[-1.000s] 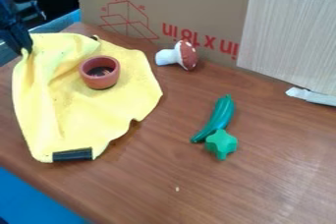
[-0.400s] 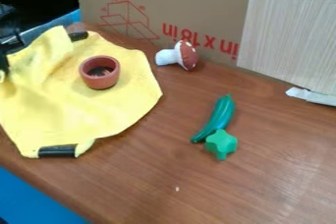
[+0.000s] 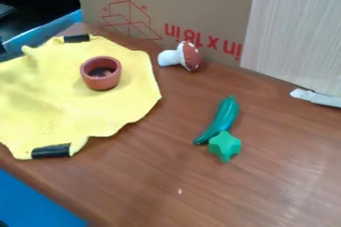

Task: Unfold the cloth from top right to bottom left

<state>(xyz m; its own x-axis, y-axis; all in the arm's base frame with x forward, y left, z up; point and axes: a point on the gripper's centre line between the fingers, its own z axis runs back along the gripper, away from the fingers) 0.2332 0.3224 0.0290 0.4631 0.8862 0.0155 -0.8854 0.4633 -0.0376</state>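
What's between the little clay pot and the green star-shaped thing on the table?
In the camera view, going from the pot toward the green star-shaped thing, first yellow cloth, then brown tabletop.

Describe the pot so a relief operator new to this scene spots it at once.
On the brown table, look left for the large yellow cloth. On its upper right part stands a round, reddish-brown pot, dark inside. Unlike the two black strips at the cloth's edge, it is open-topped and upright.
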